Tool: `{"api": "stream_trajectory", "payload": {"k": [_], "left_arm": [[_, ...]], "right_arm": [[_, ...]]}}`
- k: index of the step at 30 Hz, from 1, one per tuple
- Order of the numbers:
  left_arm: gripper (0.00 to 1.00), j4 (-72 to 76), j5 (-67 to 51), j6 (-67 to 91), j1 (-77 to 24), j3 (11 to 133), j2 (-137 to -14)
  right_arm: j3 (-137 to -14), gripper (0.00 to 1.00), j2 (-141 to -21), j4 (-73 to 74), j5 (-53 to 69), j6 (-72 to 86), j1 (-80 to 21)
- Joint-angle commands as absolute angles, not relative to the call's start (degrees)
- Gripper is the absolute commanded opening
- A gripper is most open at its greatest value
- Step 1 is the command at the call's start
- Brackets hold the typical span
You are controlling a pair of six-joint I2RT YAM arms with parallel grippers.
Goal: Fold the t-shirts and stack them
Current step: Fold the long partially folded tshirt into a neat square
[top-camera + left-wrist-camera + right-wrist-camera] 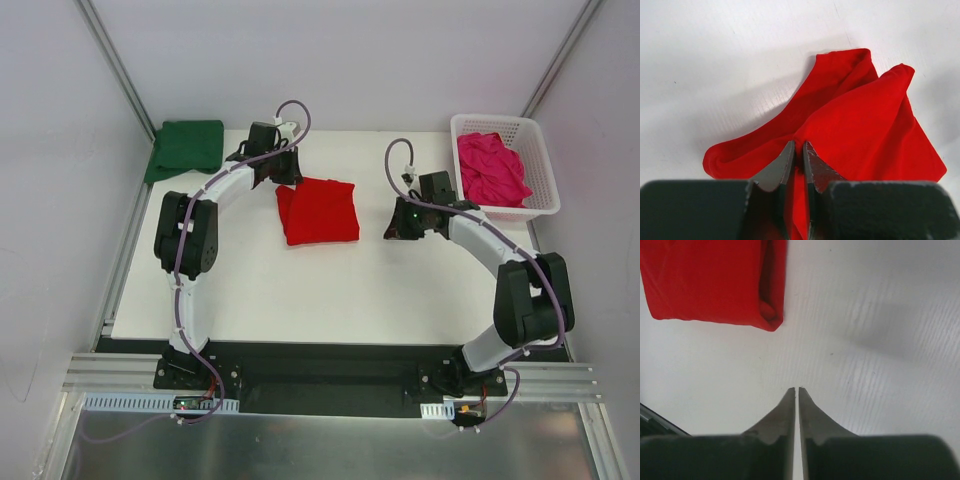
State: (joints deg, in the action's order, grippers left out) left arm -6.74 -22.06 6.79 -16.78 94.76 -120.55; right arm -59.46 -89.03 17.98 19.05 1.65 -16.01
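Observation:
A bright red t-shirt (317, 210) lies folded in the middle of the table. My left gripper (284, 168) sits at its far left corner, and in the left wrist view it (798, 146) is shut on a pinch of the red cloth (860, 125). My right gripper (392, 228) hovers just right of the red shirt. In the right wrist view it (797, 389) is shut with nothing between its fingers, over bare table, with the shirt's folded edge (715, 280) ahead of it to the left. A dark green t-shirt (186, 148) lies folded at the far left corner. A magenta-pink t-shirt (490, 168) is crumpled in the basket.
The white lattice basket (540, 170) stands at the far right corner of the table. White walls and slanted metal frame posts (115, 70) close in the back and sides. The arm bases are bolted on a black rail (330, 375) at the near edge.

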Motion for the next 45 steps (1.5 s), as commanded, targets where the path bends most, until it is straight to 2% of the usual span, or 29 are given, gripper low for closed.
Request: {"api": "stream_trajectory", "payload": {"k": [1,18,31,45], "left_arm": [[0.06,-7.0,-21.5,6.3,-16.3,94.4,-117.4],[0.04,-7.0,-21.0,6.5,-16.3,93.8,-117.2],[0.03,-7.0,-21.0,6.7,-15.9,93.7,-117.5],[0.02,-7.0,-21.2,6.9,-15.4,93.6,-117.4]], "right_arm": [[-63.5,0.01,-90.4,14.5,24.3,2.1,-16.7],[-70.9,0.01,-100.9,11.7,28.5,3.7,-22.8],[-75.2,0.01,-104.9,10.5,29.4,4.4,-23.6],[-81.4,0.01,-117.5,10.5,28.5,3.6,-24.1]]}}
